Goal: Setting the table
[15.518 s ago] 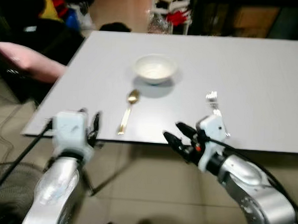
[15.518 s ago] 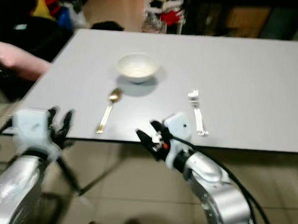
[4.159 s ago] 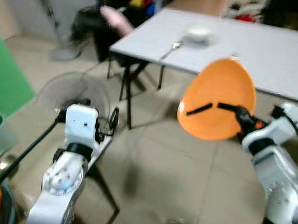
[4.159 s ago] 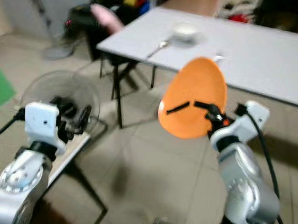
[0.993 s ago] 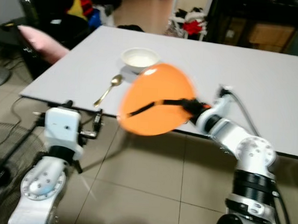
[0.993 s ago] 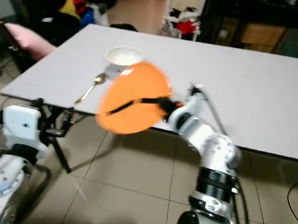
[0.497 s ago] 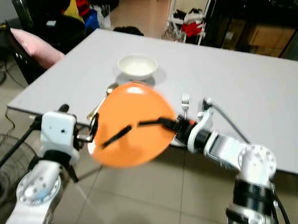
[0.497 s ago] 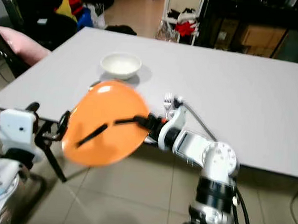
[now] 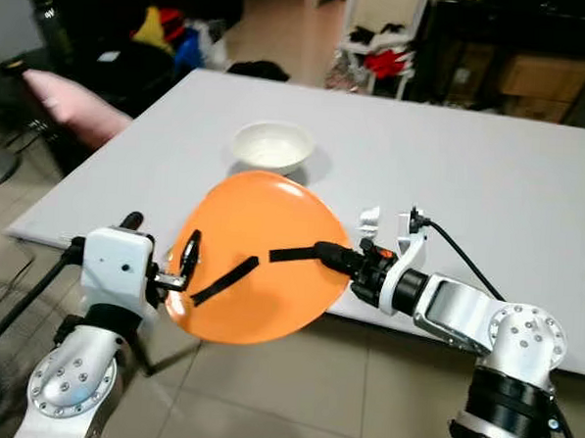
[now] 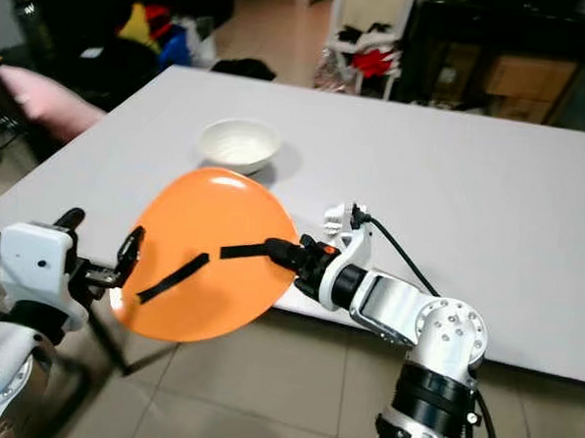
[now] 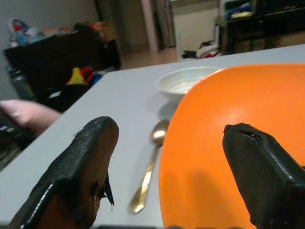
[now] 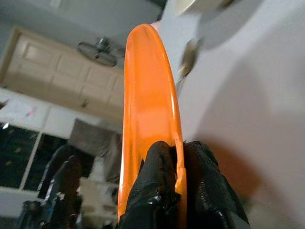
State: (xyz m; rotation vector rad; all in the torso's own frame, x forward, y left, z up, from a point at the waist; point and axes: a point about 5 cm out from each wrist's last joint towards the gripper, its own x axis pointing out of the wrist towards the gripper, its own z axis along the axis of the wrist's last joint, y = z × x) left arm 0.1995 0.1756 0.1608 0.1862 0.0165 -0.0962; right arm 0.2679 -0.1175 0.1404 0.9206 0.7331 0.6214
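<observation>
Your right arm is reaching across in front of the body toward the robot's left, forearm nearly level, and the right gripper (image 9: 233, 270) has its two long black fingers pinched tight on the orange plate (image 9: 254, 291), one finger (image 12: 155, 191) on each face of the rim. Your left arm is bent up at the lower left with the wrist raised, and the left gripper (image 11: 174, 176) has its fingers spread wide apart, right beside the plate's near edge but not touching it.

No legible text anywhere.
</observation>
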